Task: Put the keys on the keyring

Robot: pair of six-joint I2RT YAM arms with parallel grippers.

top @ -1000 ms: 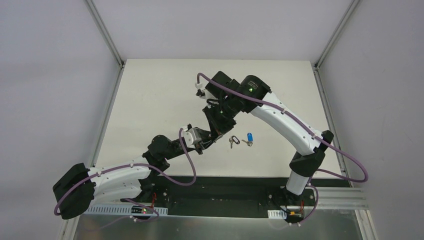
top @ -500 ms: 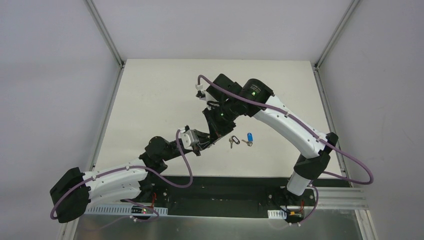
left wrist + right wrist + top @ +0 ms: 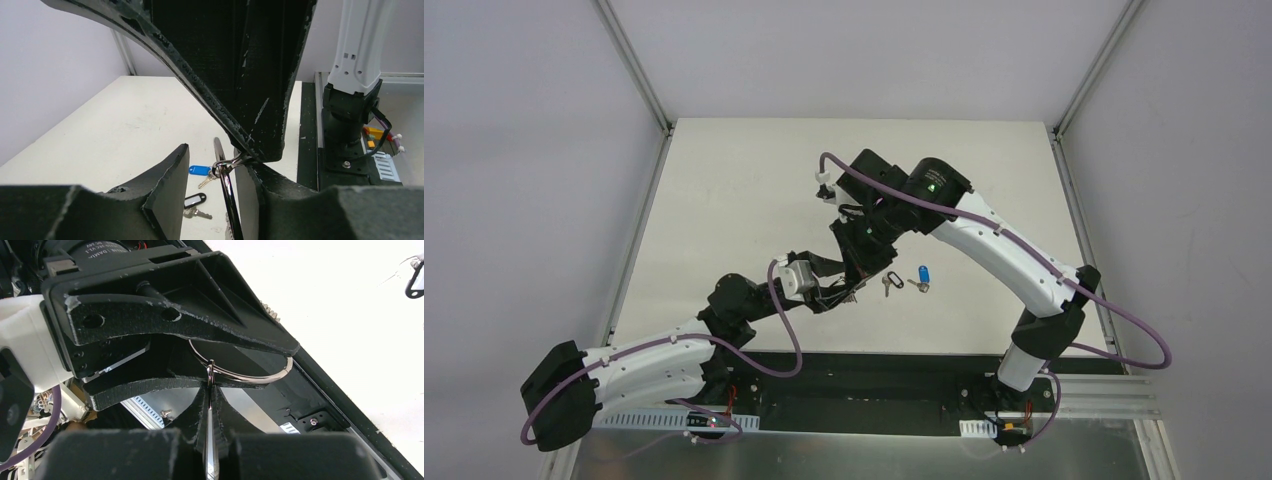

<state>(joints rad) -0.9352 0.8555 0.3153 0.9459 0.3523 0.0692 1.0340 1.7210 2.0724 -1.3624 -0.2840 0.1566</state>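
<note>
White counter [image 3: 724, 200] under grey walls, and both arms meet near the middle of it. The right fingers [image 3: 197, 410] are pinched tight on the small metal piece [image 3: 210, 374] hanging off the keyring [image 3: 227, 192], lifting it clear of the counter. The ring stands edge-on in the gap between the left fingers [image 3: 167, 195]. That gap is narrow, with daylight showing on one side of the wire, so they are parted rather than clamping. Just beyond, on the counter, lie both keys. The blue-headed key [image 3: 200, 170] is farther out, the black-headed key [image 3: 195, 200] close beside it, and neither is touching the ring.
</note>
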